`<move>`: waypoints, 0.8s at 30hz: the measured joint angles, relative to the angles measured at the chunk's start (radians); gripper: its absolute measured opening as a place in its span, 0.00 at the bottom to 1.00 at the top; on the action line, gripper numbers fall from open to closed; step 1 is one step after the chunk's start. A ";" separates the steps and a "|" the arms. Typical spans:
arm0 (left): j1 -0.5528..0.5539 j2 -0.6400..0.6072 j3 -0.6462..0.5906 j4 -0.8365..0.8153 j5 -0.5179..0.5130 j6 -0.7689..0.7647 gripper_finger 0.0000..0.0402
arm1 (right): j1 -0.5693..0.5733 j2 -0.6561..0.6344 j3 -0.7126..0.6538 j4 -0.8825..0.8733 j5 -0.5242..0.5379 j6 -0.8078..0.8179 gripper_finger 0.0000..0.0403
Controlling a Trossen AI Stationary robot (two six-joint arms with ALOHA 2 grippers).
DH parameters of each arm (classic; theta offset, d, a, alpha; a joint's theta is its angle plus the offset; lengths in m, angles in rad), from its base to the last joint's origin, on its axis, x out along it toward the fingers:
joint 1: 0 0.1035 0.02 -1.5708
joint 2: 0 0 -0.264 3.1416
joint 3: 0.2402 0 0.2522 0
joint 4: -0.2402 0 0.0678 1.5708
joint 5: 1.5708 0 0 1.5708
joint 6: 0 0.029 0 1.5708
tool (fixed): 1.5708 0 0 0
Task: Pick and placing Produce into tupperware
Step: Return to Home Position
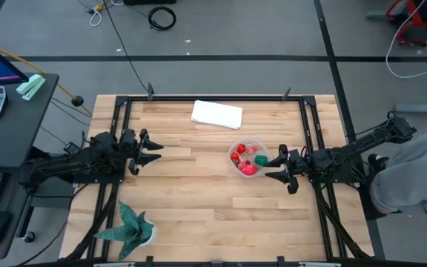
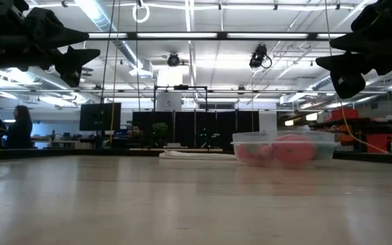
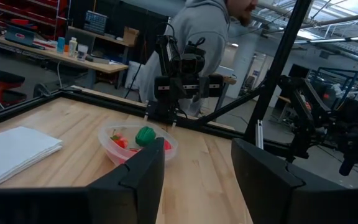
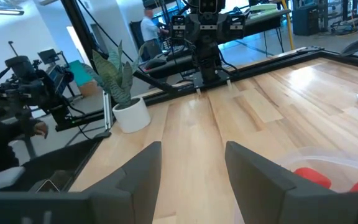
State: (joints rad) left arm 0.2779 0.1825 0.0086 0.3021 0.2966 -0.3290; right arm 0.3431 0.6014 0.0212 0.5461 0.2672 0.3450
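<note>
The tupperware is a small round clear tub standing on the table right of centre, also seen in the low view and the left wrist view. The produce lies inside it: several red and pink pieces and one green piece. My right gripper hovers open just right of the tub, above the table. My left gripper hangs open over the table's left part, well away from the tub. In the right wrist view the tub's rim shows red pieces beyond the open fingers.
A folded white cloth lies near the far edge. A spiky teal potted plant stands at the near left corner. A person in a grey hoodie stands at the table's right side. Bare wood spreads between the arms.
</note>
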 joint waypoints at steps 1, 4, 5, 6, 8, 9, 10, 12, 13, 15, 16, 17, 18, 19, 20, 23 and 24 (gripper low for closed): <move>0.000 0.000 0.000 0.000 0.000 0.000 0.48 | 0.000 0.000 0.000 0.000 0.000 0.000 0.47; 0.000 0.000 0.000 0.000 0.000 0.000 0.48 | 0.000 0.000 0.000 0.000 0.000 0.000 0.47; 0.000 0.000 0.000 0.000 0.000 0.000 0.48 | 0.000 0.000 0.000 0.000 0.000 0.000 0.47; 0.000 0.000 0.000 0.000 0.000 0.000 0.47 | 0.000 0.000 0.000 0.000 0.000 0.000 0.47; 0.000 0.000 0.000 0.000 0.000 0.000 0.47 | 0.000 0.000 0.000 0.000 0.000 0.000 0.47; 0.000 0.000 0.000 0.000 0.000 0.000 0.47 | 0.000 0.000 0.000 0.000 0.000 0.000 0.47; 0.000 0.000 0.000 0.000 0.000 0.000 0.47 | 0.000 0.000 0.000 0.000 0.000 0.000 0.47; 0.000 0.000 0.000 0.000 0.000 0.000 0.48 | 0.000 0.000 0.000 0.000 0.000 0.000 0.47; 0.000 0.000 0.000 0.000 0.000 0.000 0.48 | 0.000 0.000 0.000 0.000 0.000 0.000 0.47; 0.000 0.000 0.000 0.000 0.000 0.000 0.48 | 0.000 0.000 0.000 0.000 0.000 0.000 0.47; 0.000 0.000 0.000 0.000 0.000 0.000 0.48 | 0.000 0.000 0.000 0.000 0.000 0.000 0.47; 0.000 0.000 0.000 0.000 0.000 0.000 0.48 | 0.000 0.000 0.000 0.000 0.000 0.000 0.47; 0.000 0.000 0.000 0.000 0.000 0.000 0.48 | 0.000 0.000 0.000 0.000 0.000 0.000 0.47; 0.000 0.000 0.000 0.000 0.000 0.000 0.48 | 0.000 0.000 0.000 0.000 0.000 0.000 0.47; 0.000 0.000 0.000 0.000 0.000 0.000 0.48 | 0.000 0.000 0.000 0.000 0.000 0.000 0.47; 0.000 0.000 0.000 0.000 0.000 0.000 0.47 | 0.000 0.000 0.000 0.000 0.000 0.000 0.47; 0.000 0.000 0.000 0.000 0.000 0.000 0.47 | 0.000 0.000 0.000 0.000 0.000 0.000 0.47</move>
State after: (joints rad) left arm 0.2775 0.1827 0.0086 0.3023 0.2966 -0.3290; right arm 0.3431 0.6011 0.0212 0.5461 0.2676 0.3450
